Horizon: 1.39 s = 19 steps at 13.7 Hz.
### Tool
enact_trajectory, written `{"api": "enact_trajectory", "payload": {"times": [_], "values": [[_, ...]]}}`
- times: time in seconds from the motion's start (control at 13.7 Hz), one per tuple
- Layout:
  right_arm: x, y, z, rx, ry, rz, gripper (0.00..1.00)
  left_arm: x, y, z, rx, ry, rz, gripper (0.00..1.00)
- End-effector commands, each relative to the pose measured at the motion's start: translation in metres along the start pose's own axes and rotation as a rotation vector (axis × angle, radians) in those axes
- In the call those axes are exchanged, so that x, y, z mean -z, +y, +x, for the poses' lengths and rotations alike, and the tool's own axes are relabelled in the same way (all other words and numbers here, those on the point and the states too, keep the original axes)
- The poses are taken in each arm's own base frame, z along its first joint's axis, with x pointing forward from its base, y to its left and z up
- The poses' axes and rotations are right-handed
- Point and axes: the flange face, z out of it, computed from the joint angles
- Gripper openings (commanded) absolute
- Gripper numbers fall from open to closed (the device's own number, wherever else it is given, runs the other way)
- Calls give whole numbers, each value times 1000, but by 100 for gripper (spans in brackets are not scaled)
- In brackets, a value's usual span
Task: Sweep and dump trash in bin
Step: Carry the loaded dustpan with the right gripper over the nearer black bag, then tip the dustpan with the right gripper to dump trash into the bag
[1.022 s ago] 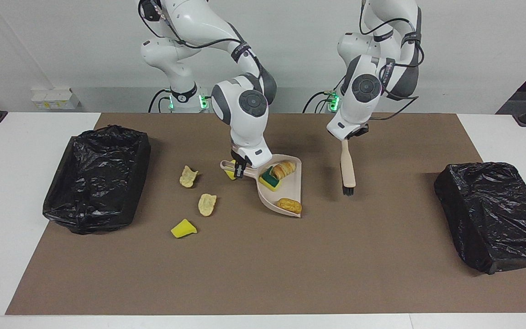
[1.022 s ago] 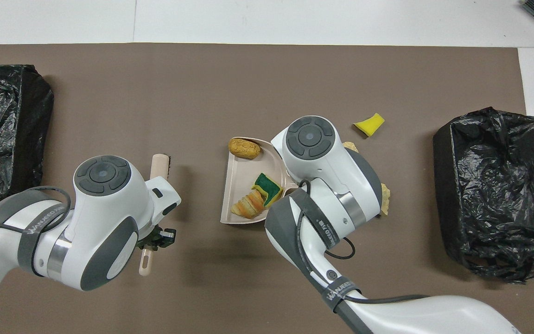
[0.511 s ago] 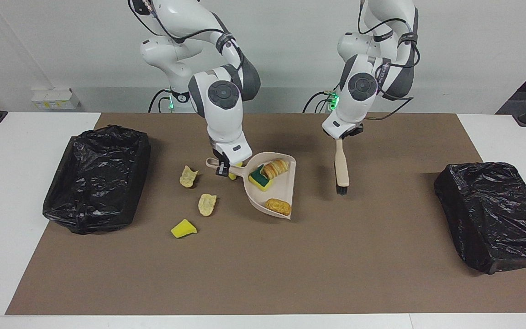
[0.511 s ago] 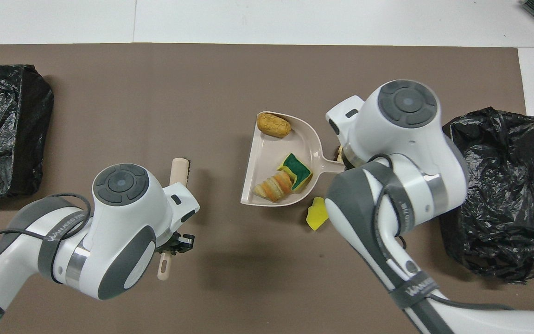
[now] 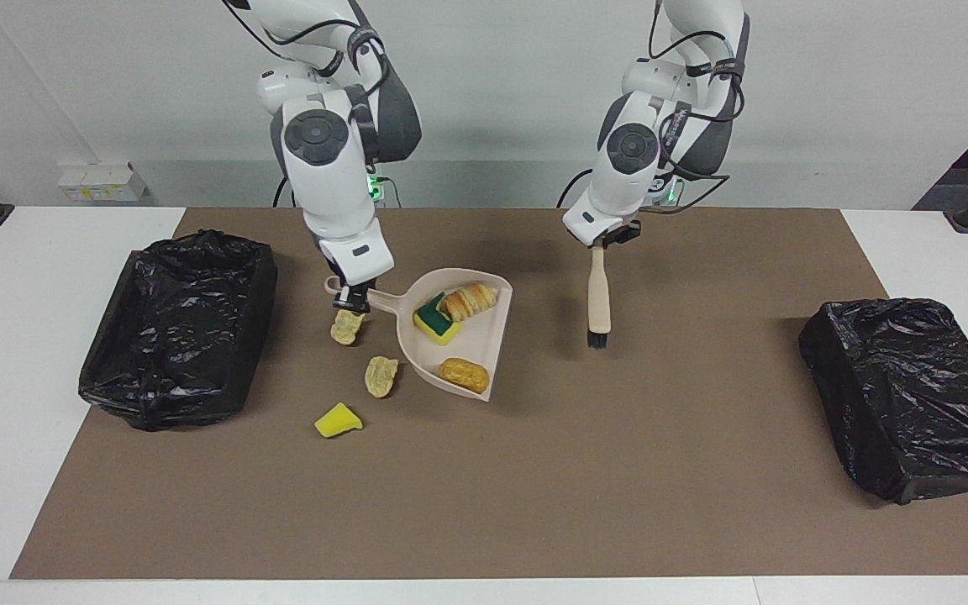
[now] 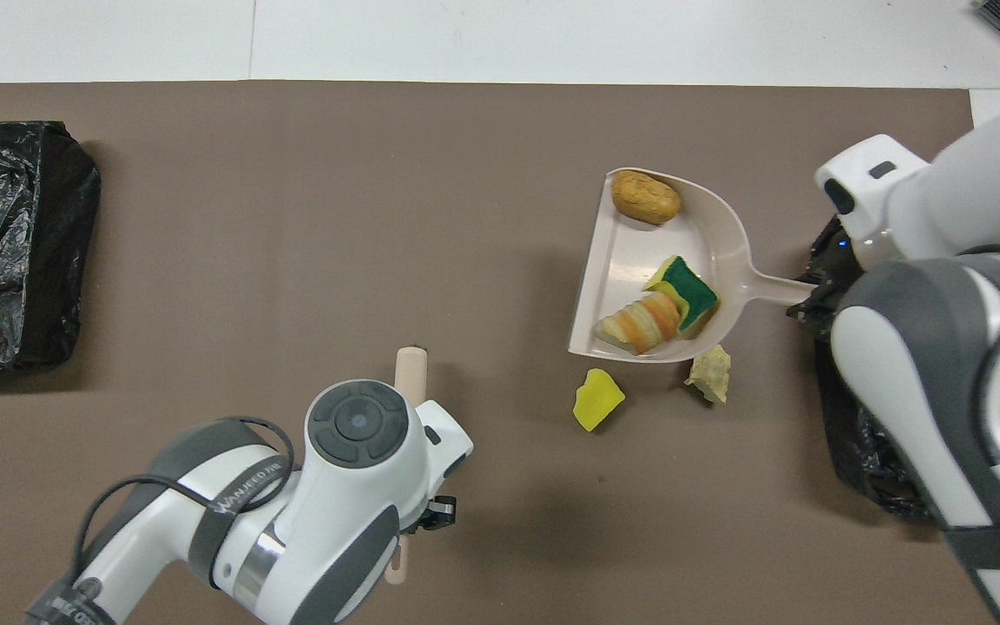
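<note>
My right gripper (image 5: 355, 300) is shut on the handle of the beige dustpan (image 5: 484, 344) and holds it above the mat. The pan carries a yellow-green sponge (image 5: 436, 319), a layered pastry piece (image 5: 469, 300) and a brown bread piece (image 5: 463, 374). Two pale foam bits (image 5: 347, 326) (image 5: 381, 376) and a yellow chunk (image 5: 337, 420) lie on the mat. Overhead, another yellow chunk (image 6: 597, 408) lies beside a foam bit (image 6: 709, 375), next to the pan (image 6: 630, 260). My left gripper (image 5: 602, 242) is shut on the beige brush (image 5: 597, 294), bristles down.
A black-lined bin (image 5: 177, 328) stands at the right arm's end of the brown mat, next to the loose scraps. A second black-lined bin (image 5: 912, 395) stands at the left arm's end. Overhead, my right arm covers much of its bin (image 6: 865, 434).
My right gripper has carried the loaded dustpan toward the bin at the right arm's end, uncovering a yellow chunk. My left gripper has shifted the same way with the brush.
</note>
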Motion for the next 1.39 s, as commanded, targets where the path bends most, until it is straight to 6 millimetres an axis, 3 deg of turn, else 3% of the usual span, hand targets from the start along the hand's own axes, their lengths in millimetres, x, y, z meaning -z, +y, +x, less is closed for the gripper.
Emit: {"api": "enact_trajectory", "payload": {"times": [0.0,0.22,0.37,0.44,0.58,0.8,0.95,1.24,1.31], "values": [[8,0,-76,38,15,29,0,-25,15,-38,77,-39,-48,0],[11,7,-174,75,-9,4,0,-43,38,-60,49,-28,-67,0],[19,12,-230,76,-117,-56,0,-48,37,-60,57,-22,-84,0],[25,16,-245,95,-172,-99,0,-54,36,-64,58,-33,-77,0],[28,25,-276,100,-251,-177,0,-67,43,-91,69,-48,-70,0],[16,41,-284,128,-431,-207,0,-82,48,-102,75,-26,-75,0],[8,38,-270,194,-565,-171,0,-85,46,-99,74,-28,-72,0],[-2,28,-253,256,-616,-149,0,-88,45,-97,77,-28,-70,0],[-2,26,-249,268,-617,-144,0,-88,45,-98,77,-29,-69,15]]}}
